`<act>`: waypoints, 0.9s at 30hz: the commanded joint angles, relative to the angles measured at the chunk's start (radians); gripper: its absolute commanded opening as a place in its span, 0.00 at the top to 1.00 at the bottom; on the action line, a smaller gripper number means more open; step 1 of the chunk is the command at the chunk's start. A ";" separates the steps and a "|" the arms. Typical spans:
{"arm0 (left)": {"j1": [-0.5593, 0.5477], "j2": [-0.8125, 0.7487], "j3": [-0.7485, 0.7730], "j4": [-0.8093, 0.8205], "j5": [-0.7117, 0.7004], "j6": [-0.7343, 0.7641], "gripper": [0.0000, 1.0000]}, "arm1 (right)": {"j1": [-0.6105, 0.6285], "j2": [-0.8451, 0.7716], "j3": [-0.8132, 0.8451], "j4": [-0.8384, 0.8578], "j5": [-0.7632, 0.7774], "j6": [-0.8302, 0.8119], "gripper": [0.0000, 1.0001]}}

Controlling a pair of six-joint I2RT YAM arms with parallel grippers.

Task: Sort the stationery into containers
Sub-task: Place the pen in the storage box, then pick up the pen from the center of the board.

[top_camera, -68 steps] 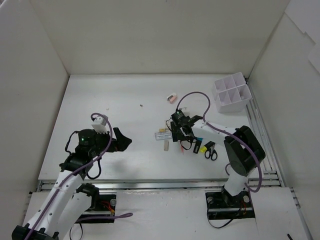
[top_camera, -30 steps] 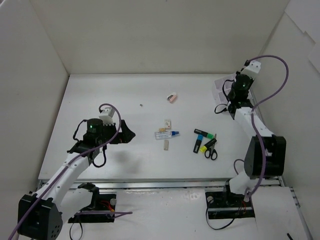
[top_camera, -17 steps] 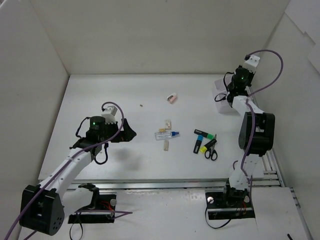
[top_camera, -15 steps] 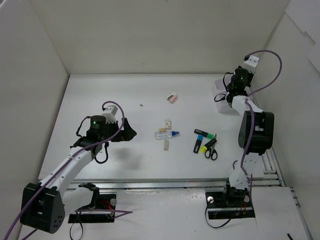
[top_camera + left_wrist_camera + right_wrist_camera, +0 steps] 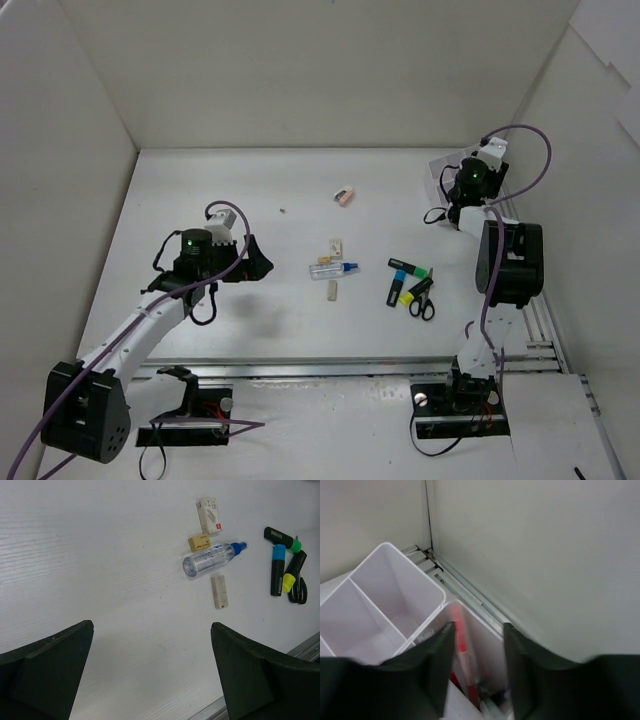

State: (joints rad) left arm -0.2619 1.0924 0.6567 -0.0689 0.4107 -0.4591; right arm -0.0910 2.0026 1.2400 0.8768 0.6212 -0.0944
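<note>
The right tool (image 5: 479,627), jaws slightly parted, hovers over the box (image 5: 405,585) in the far right corner, a red pen (image 5: 461,640) loose inside it. The left tool (image 5: 152,627) gapes wide above the desk (image 5: 100,555). The tube (image 5: 209,560), markers (image 5: 276,570) and scissors (image 5: 299,582) lie mid-desk; the tube, likely light, slick and prone to roll, wants pinching across its middle.
</note>
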 commanded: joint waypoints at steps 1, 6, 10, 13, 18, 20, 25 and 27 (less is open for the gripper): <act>-0.005 -0.034 0.057 0.044 0.008 0.017 0.00 | 0.004 -0.154 -0.020 0.102 0.022 0.033 0.54; -0.005 -0.097 0.034 0.031 0.007 0.013 0.01 | 0.051 -0.289 -0.056 0.096 0.008 -0.042 0.09; -0.005 -0.163 0.009 0.012 -0.001 0.007 0.00 | 0.088 -0.431 -0.051 -0.110 -0.052 -0.012 0.02; -0.005 -0.183 0.008 -0.020 -0.013 0.008 0.00 | 0.125 -0.488 0.079 -0.524 -0.239 0.158 0.02; -0.005 -0.248 -0.011 -0.074 -0.003 0.002 0.01 | 0.177 -0.537 0.104 -0.852 -0.546 0.179 0.02; -0.005 -0.273 -0.015 -0.107 -0.009 0.007 0.00 | 0.210 -0.554 0.058 -0.912 -0.593 0.129 0.02; -0.014 -0.339 -0.051 -0.132 0.005 0.022 0.01 | 0.298 -0.515 0.022 -1.159 -0.651 0.004 0.02; -0.014 -0.357 -0.071 -0.117 0.019 0.020 0.00 | 0.330 -0.467 0.015 -1.229 -0.565 -0.008 0.02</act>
State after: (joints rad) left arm -0.2687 0.7589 0.5911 -0.2073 0.4046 -0.4534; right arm 0.2115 1.4952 1.2587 -0.1745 0.0429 -0.0414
